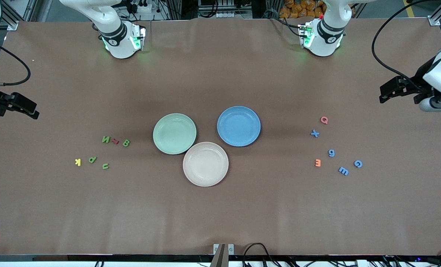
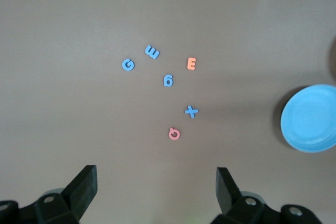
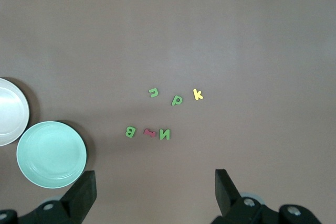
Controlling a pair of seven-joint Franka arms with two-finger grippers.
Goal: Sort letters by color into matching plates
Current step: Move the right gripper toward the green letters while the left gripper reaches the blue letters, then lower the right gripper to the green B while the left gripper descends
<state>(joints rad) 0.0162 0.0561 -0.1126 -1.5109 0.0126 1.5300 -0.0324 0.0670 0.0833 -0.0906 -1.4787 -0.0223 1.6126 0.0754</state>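
Observation:
A mint green plate [image 1: 174,133] [image 3: 51,154] and a blue plate [image 1: 239,126] [image 2: 311,119] lie empty mid-table. Several green letters, among them N [image 1: 105,139], B [image 1: 126,142] and P [image 1: 92,160], lie flat toward the right arm's end. Several blue letters, among them X [image 1: 315,133], G [image 1: 358,163] and E [image 1: 343,171], lie toward the left arm's end. My left gripper [image 1: 383,93] [image 2: 156,182] hangs open above the table by the blue letters, holding nothing. My right gripper [image 1: 34,111] [image 3: 155,184] hangs open by the green letters, also with nothing in it.
A beige-pink plate [image 1: 205,164] sits nearer the front camera, touching the green plate. A red letter [image 1: 115,141] lies between N and B, and a yellow K [image 1: 78,161] beside the P. A red Q [image 1: 324,119] and an orange E [image 1: 317,162] lie among the blue letters.

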